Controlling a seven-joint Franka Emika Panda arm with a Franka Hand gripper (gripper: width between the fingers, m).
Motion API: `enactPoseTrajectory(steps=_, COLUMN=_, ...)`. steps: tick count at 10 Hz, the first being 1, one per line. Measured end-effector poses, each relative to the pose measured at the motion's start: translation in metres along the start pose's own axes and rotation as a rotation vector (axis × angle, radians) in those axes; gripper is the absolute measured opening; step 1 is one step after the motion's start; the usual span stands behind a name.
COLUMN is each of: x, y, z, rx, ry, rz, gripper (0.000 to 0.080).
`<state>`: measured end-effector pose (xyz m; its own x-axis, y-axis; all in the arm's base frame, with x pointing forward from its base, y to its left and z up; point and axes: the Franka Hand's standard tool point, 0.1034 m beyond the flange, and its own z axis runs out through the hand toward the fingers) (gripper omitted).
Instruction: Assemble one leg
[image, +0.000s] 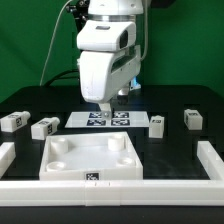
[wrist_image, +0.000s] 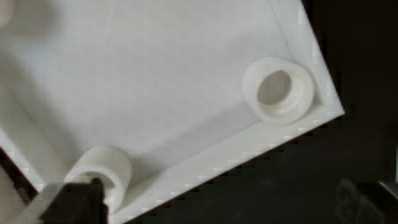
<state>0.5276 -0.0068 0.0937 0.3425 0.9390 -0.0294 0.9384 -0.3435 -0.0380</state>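
Four small white legs with tags lie on the black table: two at the exterior view's left (image: 12, 122) (image: 45, 127) and two at its right (image: 157, 123) (image: 192, 118). The large white tabletop (image: 90, 158) lies in front, with round corner sockets. My gripper (image: 103, 108) hangs above the tabletop's far edge, away from every leg. In the wrist view the tabletop (wrist_image: 143, 90) fills the left and middle of the frame with two sockets (wrist_image: 279, 88) (wrist_image: 100, 164). My gripper (wrist_image: 228, 205) is open and empty, with one dark finger (wrist_image: 71, 200) beside the nearer socket.
The marker board (image: 112, 119) lies behind the tabletop, under the arm. A low white wall runs along the front (image: 110, 188), the left (image: 6, 155) and the right (image: 212, 160) of the work area.
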Motion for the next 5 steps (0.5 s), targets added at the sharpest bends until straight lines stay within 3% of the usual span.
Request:
enactPoseTrajectory(steps=2, x=-0.001, y=0.001, z=0.001, rx=-0.009, ry=0.003, rz=-0.049, gripper=0.065)
enactPoseTrajectory(steps=3, x=-0.004, y=0.001, z=0.005, rx=-0.037, ry=0.014, rz=-0.147, gripper=0.065)
enactPoseTrajectory(steps=5, x=-0.018, y=-0.009, z=0.021, rx=-0.05, ry=0.019, rz=-0.281, gripper=0.065)
